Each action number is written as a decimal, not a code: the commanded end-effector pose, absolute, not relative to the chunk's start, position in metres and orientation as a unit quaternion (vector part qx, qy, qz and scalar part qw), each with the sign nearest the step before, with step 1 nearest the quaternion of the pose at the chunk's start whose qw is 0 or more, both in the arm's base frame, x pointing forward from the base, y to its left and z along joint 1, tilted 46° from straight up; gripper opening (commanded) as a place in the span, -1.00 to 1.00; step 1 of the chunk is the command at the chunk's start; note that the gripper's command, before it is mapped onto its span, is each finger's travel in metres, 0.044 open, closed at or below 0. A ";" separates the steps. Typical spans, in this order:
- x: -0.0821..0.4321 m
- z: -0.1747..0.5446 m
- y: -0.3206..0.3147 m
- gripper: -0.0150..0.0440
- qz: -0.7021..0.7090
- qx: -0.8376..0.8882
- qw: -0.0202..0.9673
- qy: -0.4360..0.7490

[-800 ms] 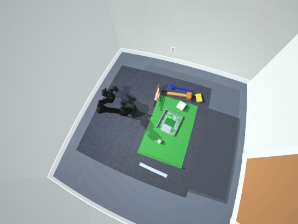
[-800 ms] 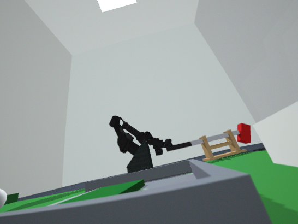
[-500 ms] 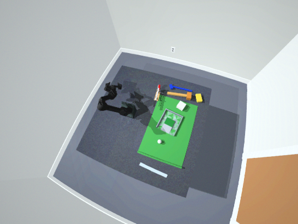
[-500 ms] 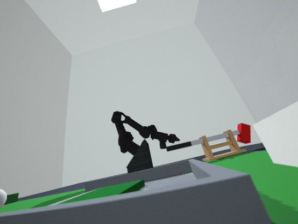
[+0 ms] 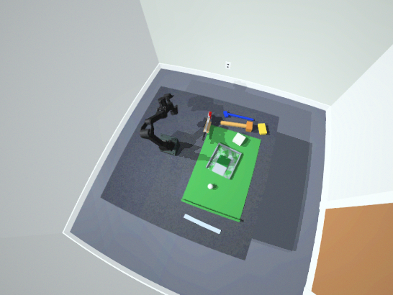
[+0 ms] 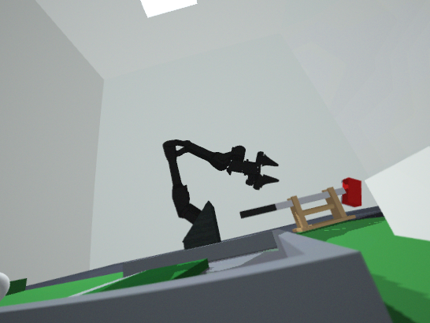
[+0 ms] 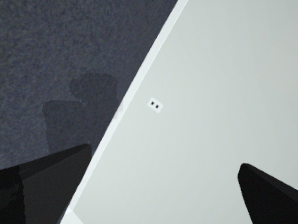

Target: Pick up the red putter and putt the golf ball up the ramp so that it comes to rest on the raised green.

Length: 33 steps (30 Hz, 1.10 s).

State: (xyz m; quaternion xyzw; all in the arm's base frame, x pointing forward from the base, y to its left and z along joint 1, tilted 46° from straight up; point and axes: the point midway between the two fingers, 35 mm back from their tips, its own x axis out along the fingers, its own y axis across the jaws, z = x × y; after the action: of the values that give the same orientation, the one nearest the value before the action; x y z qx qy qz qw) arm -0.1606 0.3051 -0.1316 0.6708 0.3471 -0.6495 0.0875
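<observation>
The red-headed putter (image 5: 210, 114) (image 6: 351, 192) lies across a wooden stand (image 6: 316, 209) at the mat's edge, its grey shaft ending in a black grip on the robot's side. My gripper (image 5: 175, 103) (image 6: 278, 172) (image 7: 165, 161) is open and empty, raised in the air away from the putter; the wrist view shows only floor and wall between its fingers. The white golf ball (image 5: 210, 186) (image 6: 3, 285) rests on the green mat (image 5: 230, 201). A grey-walled frame (image 5: 236, 165) on the mat holds a pale slab on the ball side and a dark green surface (image 5: 224, 160).
A white block (image 5: 239, 139) stands on the mat behind the frame. Beyond the mat's far end lie a blue club (image 5: 239, 116), an orange mallet (image 5: 249, 126) and a yellow block (image 5: 262, 129). A pale bar (image 5: 202, 224) lies past the near end.
</observation>
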 end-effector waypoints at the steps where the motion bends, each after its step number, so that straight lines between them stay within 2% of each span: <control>1: -0.101 -0.135 0.321 1.00 -0.656 0.717 0.022 0.233; 5: -0.052 -0.135 0.326 1.00 -0.652 0.747 -0.031 0.127; 11: 0.047 -0.130 0.311 1.00 -0.611 0.771 -0.146 -0.100; 19: 0.152 -0.111 0.250 1.00 -0.507 0.733 -0.260 -0.372; 23: 0.191 -0.095 0.208 1.00 -0.437 0.698 -0.288 -0.490; 26: 0.202 -0.088 0.194 1.00 -0.411 0.686 -0.290 -0.525; 33: 0.204 -0.096 0.184 1.00 -0.411 0.687 -0.290 -0.525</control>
State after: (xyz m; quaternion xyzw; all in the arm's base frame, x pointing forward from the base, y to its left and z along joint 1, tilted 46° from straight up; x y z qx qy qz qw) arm 0.2018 0.1927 -0.0908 0.6869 -0.5200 -0.4158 -0.2915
